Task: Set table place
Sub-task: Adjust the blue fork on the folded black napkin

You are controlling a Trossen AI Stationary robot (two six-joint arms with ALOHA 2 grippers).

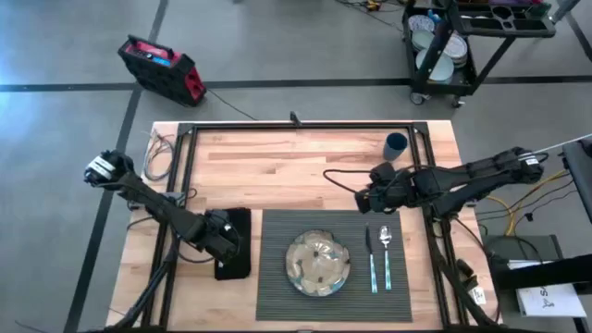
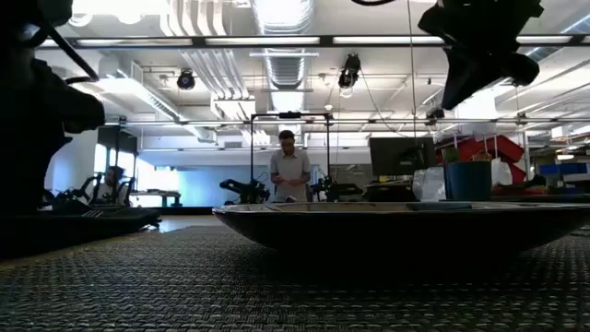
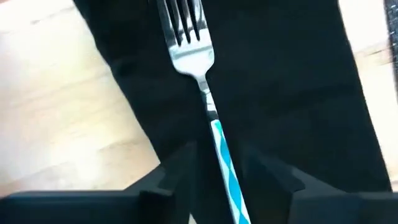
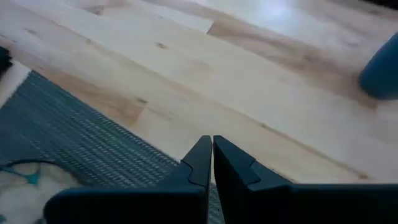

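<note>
The fork [image 3: 205, 93] lay lengthwise on the napkin [image 1: 233, 242] beside the placemat [image 1: 277, 277], handle between the left gripper's [image 3: 219, 168] spread fingers; the right gripper's [image 4: 212, 155] fingers were pressed together.

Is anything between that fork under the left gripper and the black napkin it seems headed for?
Nothing visible. The silver fork with a blue-and-white handle runs between the open left gripper fingers, directly over the plain black cloth napkin, with nothing between them. Whether the fork already touches the napkin cannot be told.
</note>
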